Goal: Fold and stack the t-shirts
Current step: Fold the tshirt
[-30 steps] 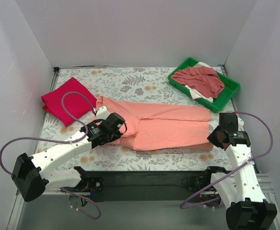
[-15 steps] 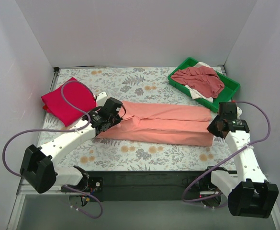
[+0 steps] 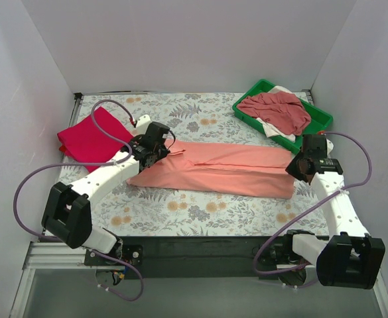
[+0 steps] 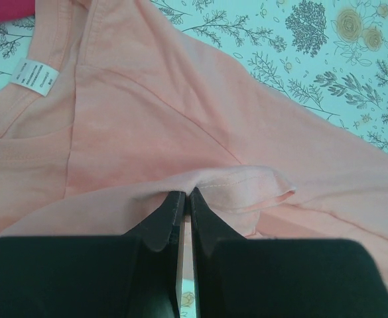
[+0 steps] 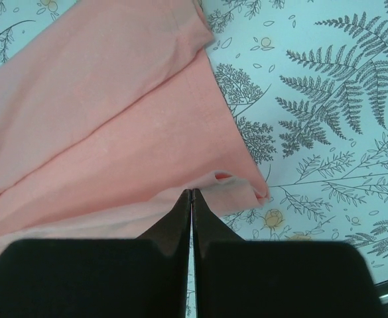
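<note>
A salmon-pink t-shirt [image 3: 220,169] lies as a long folded band across the middle of the table. My left gripper [image 3: 155,147] is shut on its near edge at the collar end, seen pinched in the left wrist view [image 4: 184,193] with the shirt [image 4: 154,112] and its white label beyond. My right gripper [image 3: 308,165] is shut on the near edge at the hem end [image 5: 191,192], the shirt [image 5: 114,112] folded over beyond it. A folded crimson-red t-shirt [image 3: 86,139] lies at the far left. A dusty rose-red t-shirt [image 3: 276,109] lies crumpled over a white one [image 3: 273,129].
The green plastic tray [image 3: 321,119] with the crumpled shirts stands at the back right, close to my right gripper. The floral tablecloth [image 3: 200,212] covers the table. White walls enclose the left, back and right sides.
Both grippers have carried the shirt's near edge away from me but not yet over the far part, so the shirt has gone from a long folded band to a somewhat narrower one.
</note>
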Robot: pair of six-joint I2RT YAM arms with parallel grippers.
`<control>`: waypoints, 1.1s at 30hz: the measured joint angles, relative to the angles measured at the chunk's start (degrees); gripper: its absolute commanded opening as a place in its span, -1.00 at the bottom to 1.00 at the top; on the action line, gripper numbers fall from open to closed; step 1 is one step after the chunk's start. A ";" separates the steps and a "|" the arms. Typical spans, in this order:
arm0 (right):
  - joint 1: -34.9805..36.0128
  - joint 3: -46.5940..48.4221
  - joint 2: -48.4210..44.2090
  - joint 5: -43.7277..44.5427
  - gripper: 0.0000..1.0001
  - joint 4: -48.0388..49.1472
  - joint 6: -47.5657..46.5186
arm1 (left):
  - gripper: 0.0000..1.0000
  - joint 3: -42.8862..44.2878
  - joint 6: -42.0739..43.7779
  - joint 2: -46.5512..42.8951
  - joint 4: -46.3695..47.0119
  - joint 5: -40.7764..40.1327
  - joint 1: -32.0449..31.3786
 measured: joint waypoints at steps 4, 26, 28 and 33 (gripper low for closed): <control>0.00 0.02 1.88 -0.07 -0.97 1.99 0.02 | -1.00 1.57 1.31 2.54 0.72 1.11 0.98; 0.00 1.92 18.78 2.38 0.08 12.20 -0.44 | 0.10 10.67 3.67 18.99 1.33 3.76 5.97; 0.00 3.56 20.06 2.45 0.34 12.39 -1.46 | 0.32 12.13 3.13 20.02 0.46 2.91 6.25; 0.00 6.93 20.02 -0.48 0.97 13.97 -3.45 | 0.47 14.56 2.29 19.28 -1.18 1.97 6.45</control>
